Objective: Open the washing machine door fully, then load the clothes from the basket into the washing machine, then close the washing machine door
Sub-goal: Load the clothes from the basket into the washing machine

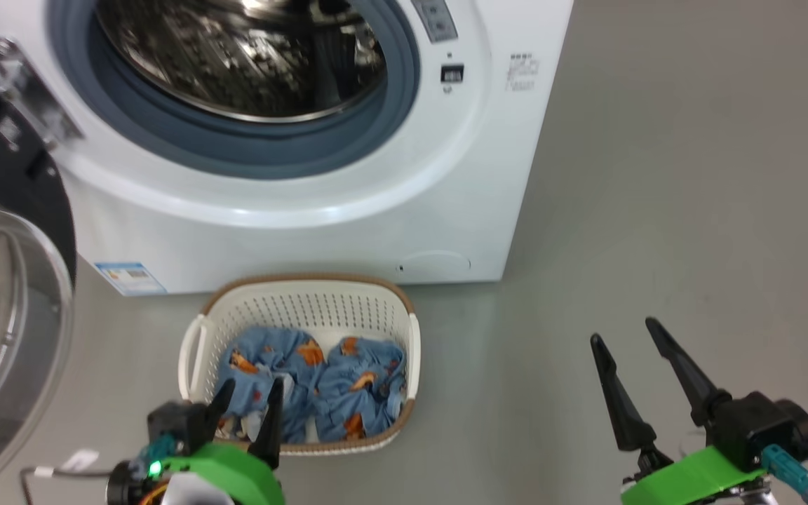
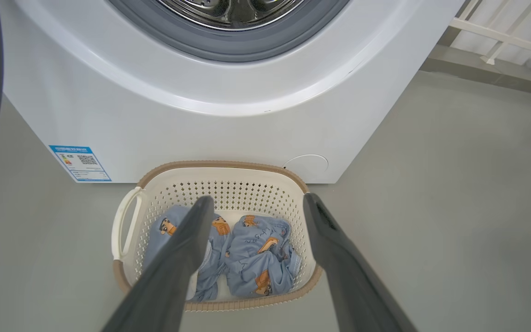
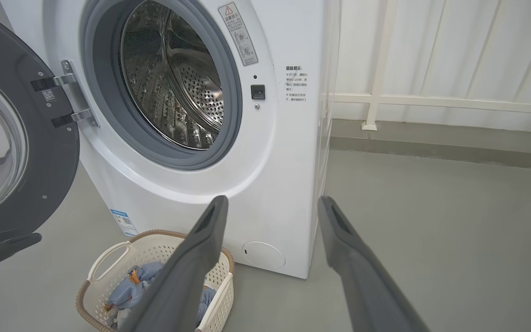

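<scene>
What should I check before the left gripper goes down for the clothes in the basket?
1. washing machine door swung clear of the opening: ok.
2. drum free of obstructions: ok.
3. clothes lying in the basket: ok.
4. left gripper open, aimed at the clothes: ok.
5. right gripper open, holding nothing, apart from the basket: ok.
6. clothes free of snags on the basket: cannot tell.
</scene>
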Robot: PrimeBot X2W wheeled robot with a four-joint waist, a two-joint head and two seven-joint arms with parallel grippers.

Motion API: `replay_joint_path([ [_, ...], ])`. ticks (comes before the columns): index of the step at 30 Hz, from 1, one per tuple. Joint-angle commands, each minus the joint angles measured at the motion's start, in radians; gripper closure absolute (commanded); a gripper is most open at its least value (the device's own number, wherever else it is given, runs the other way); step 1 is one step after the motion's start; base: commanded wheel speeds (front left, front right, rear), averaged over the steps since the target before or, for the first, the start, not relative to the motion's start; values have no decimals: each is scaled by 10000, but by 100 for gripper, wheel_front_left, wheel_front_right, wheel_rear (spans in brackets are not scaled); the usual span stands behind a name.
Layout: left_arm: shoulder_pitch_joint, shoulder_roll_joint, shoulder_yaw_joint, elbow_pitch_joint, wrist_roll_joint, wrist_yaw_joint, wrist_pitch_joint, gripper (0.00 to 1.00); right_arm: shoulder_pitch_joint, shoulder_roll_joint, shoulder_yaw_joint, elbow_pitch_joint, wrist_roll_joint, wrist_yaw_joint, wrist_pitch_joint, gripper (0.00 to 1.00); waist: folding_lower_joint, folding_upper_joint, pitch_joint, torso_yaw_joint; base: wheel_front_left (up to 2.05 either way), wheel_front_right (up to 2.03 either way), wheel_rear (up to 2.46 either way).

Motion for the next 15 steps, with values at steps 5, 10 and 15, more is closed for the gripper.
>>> replay_joint_path([
  [5,-1808,37,-238,1894,-510,-276,-277,0,-753,-224,363,-364,72,16,-43,0,1,0,1440,-426,0,0,0],
  [10,-3087,24,-983,3627,-1390,-447,-352,0,-1224,-331,566,-394,147,16,-174,0,1,0,2316,-823,0,0,0],
  [15,-4412,22,-1697,5138,-2283,-524,-475,0,-1837,-446,821,-364,263,16,-327,0,1,0,3473,-1311,0,0,0],
])
